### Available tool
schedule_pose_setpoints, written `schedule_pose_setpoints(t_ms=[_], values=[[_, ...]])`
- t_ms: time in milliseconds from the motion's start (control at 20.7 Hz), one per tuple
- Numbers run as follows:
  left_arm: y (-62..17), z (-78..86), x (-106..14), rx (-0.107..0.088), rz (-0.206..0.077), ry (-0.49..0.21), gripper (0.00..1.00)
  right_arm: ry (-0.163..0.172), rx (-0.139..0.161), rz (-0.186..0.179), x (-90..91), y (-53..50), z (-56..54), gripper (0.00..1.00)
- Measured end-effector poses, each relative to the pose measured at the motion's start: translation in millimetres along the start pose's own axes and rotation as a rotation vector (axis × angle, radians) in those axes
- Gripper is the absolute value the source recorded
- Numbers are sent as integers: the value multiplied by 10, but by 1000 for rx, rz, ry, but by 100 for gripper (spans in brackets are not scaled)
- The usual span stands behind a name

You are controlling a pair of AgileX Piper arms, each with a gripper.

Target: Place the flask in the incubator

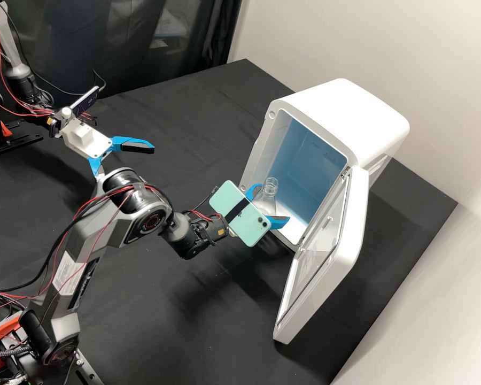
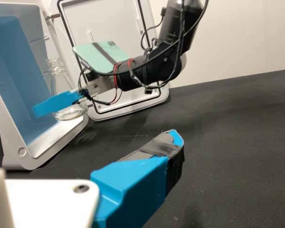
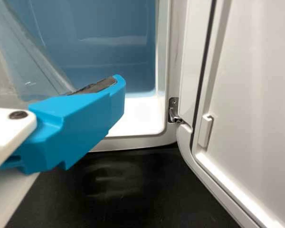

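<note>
Glass flask (image 1: pixel 271 187) (right claw (image 1: pixel 268 205)) at incubator's opening

bench (image 1: pixel 198 117): black (matte) | wall (image 1: pixel 385 43): plain white | rear: dark curtain (image 1: pixel 219 32), possibly glass behind

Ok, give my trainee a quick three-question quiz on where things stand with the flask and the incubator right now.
1. True or false: the door of the incubator is closed.
2. Which gripper has the flask between its fingers? A) left gripper B) right gripper C) neither
3. Fill in: the inside of the incubator is coloured ____.

Key: 1 false, the door hangs open. 2 B, at the incubator's opening; the left gripper is open, back over the bench. 3 blue.
</note>
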Motion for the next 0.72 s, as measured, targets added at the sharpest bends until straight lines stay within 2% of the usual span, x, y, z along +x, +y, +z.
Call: schedule_pose_setpoints(t_ms=[96,241,434,482,579,723], values=[[0,0,0,0,0,0,100,-24,-13,-6,68,-30,48,0],[0,0,0,0,0,0,100,-64,-14,-10,161,-50,96,0],[0,0,0,0,0,0,100,-93,-14,-1,304,-11,60,0],[0,-11,-3,1,0,2,100,-89,-16,8,349,10,28,0],[-4,-52,-16,-22,-4,-1,100,-91,-26,9,402,31,-16,0],[12,-140,-53,-82,-2,4,100,-85,-31,25,436,65,-55,0]])
